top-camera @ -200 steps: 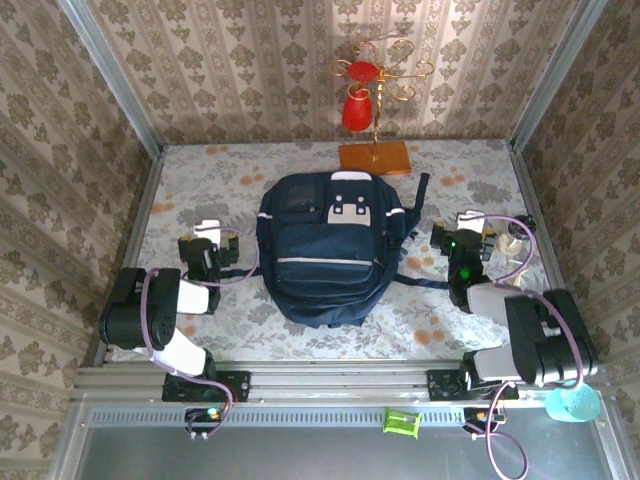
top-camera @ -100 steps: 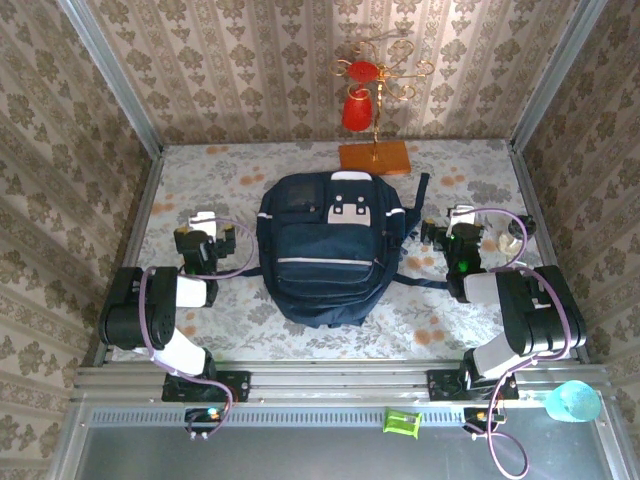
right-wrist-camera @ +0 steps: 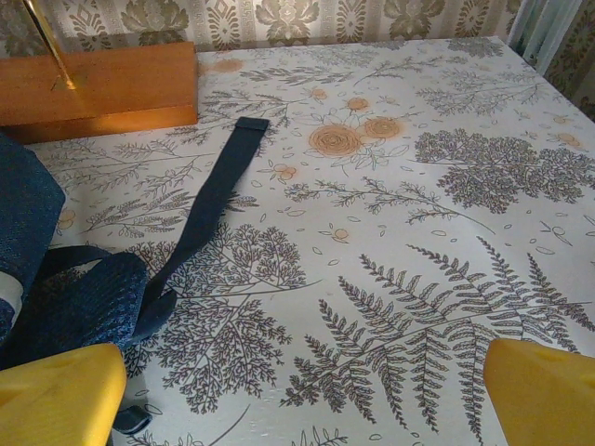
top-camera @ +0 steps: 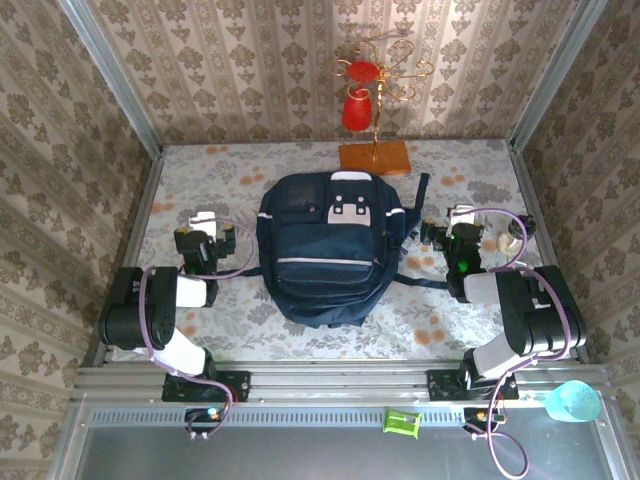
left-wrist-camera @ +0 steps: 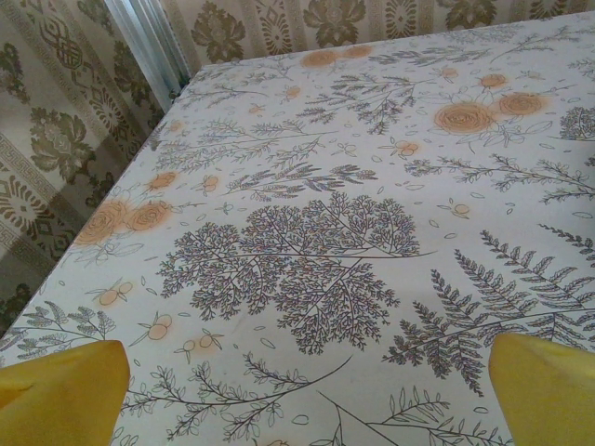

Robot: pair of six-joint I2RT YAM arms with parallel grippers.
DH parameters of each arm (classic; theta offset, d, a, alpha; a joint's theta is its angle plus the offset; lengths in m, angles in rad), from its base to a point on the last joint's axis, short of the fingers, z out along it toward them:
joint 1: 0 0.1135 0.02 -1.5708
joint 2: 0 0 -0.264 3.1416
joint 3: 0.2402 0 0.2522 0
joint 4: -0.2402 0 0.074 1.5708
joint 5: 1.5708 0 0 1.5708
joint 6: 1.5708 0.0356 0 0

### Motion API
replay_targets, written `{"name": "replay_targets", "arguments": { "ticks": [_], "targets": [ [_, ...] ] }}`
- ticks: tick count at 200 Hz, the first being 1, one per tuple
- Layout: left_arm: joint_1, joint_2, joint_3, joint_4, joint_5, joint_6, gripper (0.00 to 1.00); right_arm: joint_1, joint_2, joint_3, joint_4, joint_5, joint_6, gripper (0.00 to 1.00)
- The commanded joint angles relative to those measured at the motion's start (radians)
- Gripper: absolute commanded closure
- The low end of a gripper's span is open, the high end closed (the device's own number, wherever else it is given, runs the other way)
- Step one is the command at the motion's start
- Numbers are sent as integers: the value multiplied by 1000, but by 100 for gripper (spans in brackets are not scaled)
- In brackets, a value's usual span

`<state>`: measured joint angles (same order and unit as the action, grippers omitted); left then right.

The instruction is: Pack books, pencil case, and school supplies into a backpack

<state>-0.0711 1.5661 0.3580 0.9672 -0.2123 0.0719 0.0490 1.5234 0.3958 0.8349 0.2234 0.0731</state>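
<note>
Overhead, whole backpack [top-camera: 325, 250] — right wrist, its strap [right-wrist-camera: 209, 200]

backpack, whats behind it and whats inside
Behind the backpack stands an orange slab bearing a gold stem hung with red pieces. The backpack looks closed, so its inside and whatever lies beneath it are hidden.

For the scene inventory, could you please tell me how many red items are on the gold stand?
2. A small red item sits high among the arms of the gold stand; a larger red item hangs below it, beside the stem. Others may be hidden behind.
</note>
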Motion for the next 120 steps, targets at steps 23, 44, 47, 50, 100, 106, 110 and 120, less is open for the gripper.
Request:
{"name": "replay_targets", "arguments": {
  "ticks": [23,44,47,50,100,106,110,120],
  "targets": [
    [4,-7,15,-2,11,-15,0,-5,5,0,41,-9,-19,0],
    [4,-7,15,-3,11,-15,0,-5,5,0,40,-9,-18,0],
    [4,-7,15,-4,12,-15,0,-5,4,1,41,-10,-18,0],
    [4,-8,15,-4,11,-15,0,-5,4,0,40,-9,-18,0],
    [4,-7,16,-6,14,-16,0,-5,5,1,41,-9,-18,0],
    [5,-8,16,-6,13,-16,0,-5,4,1,40,-9,-18,0],
    [4,-7,17,-7,14,-17,0,-5,5,0,41,-9,-18,0],
    [4,-7,16,-5,14,-16,0,-6,4,0,40,-9,-18,0]
  ]
}}
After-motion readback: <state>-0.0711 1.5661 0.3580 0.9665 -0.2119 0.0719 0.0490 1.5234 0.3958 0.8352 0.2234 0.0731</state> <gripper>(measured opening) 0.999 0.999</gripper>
